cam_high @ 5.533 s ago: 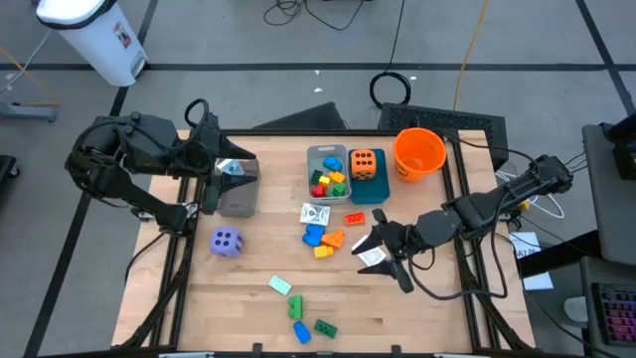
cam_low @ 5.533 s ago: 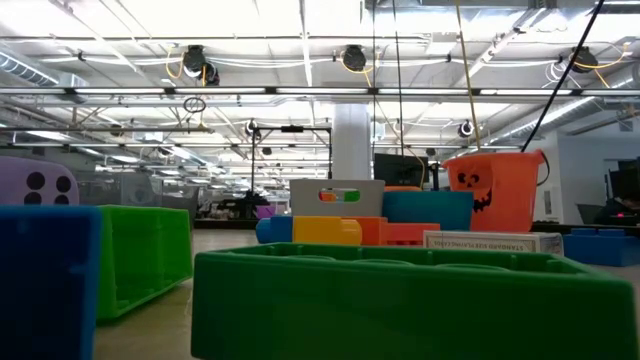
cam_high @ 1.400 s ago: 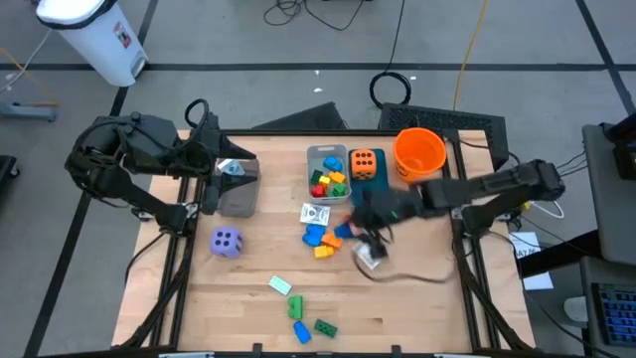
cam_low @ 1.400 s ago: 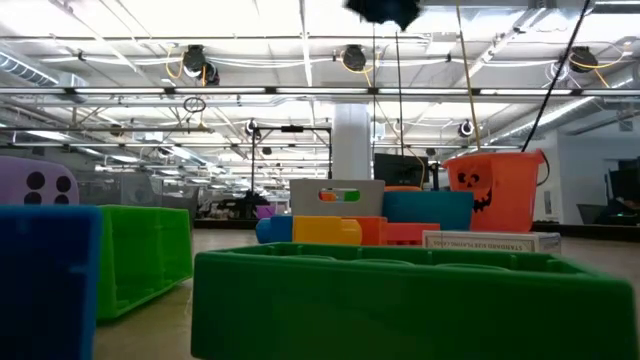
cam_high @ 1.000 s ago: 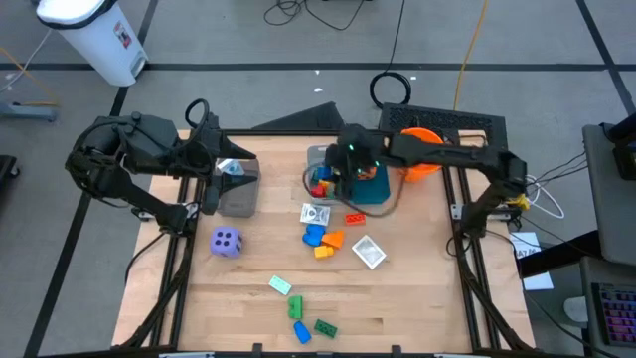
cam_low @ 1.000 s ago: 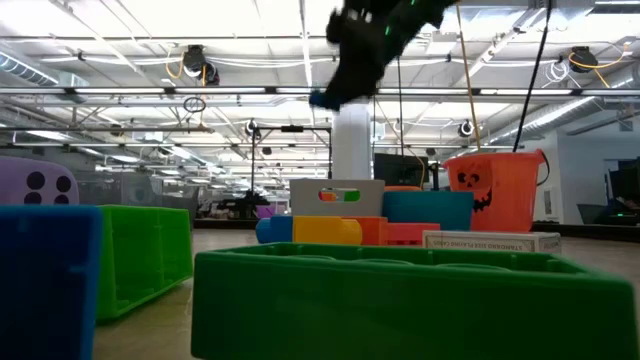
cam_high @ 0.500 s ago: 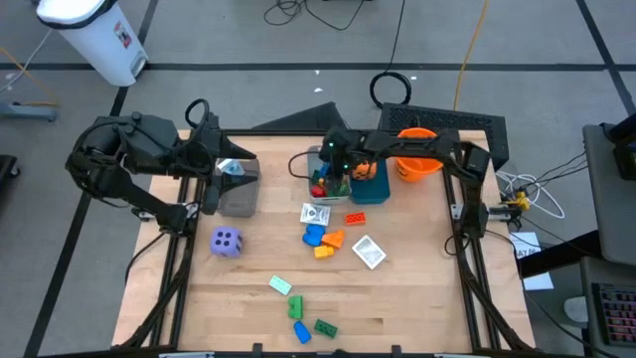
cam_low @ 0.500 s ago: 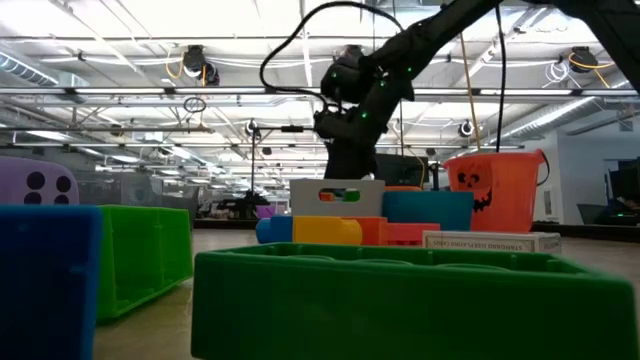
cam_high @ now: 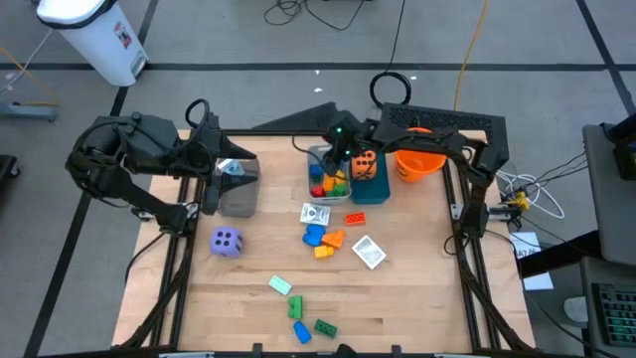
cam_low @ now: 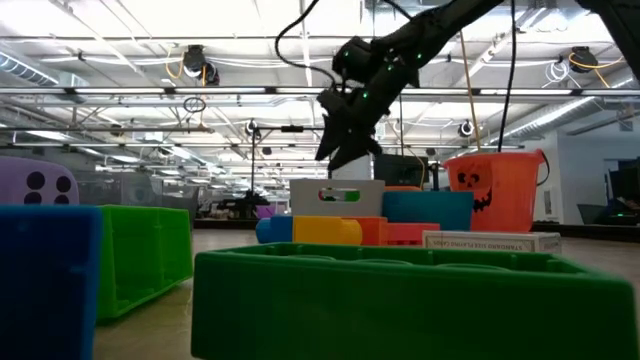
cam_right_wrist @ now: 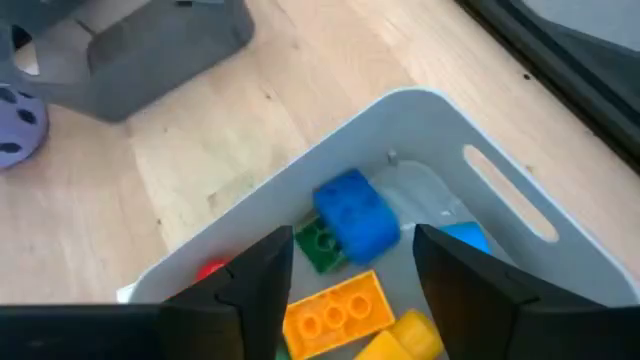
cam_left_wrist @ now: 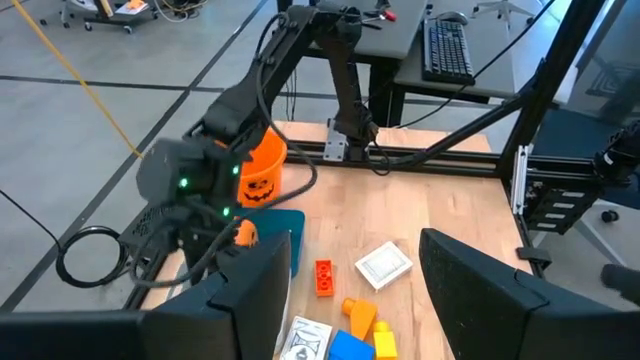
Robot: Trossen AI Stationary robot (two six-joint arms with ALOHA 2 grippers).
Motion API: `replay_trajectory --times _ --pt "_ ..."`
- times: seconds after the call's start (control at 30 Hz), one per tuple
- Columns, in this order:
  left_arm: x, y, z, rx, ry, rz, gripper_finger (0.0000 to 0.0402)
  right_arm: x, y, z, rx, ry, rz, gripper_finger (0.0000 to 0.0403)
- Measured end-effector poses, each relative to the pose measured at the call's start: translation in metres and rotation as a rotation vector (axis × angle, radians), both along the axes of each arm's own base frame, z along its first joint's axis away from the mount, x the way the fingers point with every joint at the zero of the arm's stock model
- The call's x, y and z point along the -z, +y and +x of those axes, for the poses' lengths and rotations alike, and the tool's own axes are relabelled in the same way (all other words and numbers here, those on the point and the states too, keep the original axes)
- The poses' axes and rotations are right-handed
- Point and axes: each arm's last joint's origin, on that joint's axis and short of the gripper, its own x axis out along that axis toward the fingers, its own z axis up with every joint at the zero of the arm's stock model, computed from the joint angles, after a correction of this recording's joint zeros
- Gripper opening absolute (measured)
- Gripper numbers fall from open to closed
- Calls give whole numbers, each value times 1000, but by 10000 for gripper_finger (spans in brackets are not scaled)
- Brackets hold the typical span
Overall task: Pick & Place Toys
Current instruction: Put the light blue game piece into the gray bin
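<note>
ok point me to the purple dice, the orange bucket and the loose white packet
purple dice [cam_high: 227, 241], high view, dotted top face
orange bucket [cam_low: 497, 192], low view, front wall beside the printed face
white packet [cam_high: 369, 252], high view, middle of its flat top

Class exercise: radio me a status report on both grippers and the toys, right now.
Right gripper open over the grey bin, blue brick just below it. Left gripper parked by the table's left edge. Loose toys remain on the table. Nothing in the way.

A robotics lab in an open industrial hall: ceiling trusses [cam_low: 200, 95] and strip lights overhead, a wooden table [cam_high: 417, 298] in a black frame, a keyboard desk [cam_left_wrist: 448, 50] at 4 o'clock.
</note>
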Motion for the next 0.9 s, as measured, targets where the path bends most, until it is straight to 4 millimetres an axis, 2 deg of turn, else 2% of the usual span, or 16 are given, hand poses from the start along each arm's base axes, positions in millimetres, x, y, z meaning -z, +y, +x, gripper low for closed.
replay_trajectory --times 0.17,0.37,0.57,0.67,0.9 --pt "0 0 0 0 0 0 232 -33 8 -10 -2 -99 7 216" --pt "0 0 0 0 0 0 232 -83 25 -24 -104 -320 85 219" --pt "0 0 0 0 0 0 232 -122 60 -32 -172 -467 78 219" --pt "0 0 0 0 0 0 232 -132 80 -26 -238 -548 56 216" --pt "0 0 0 -1 -5 -1 232 -143 121 -17 -329 -635 116 217"
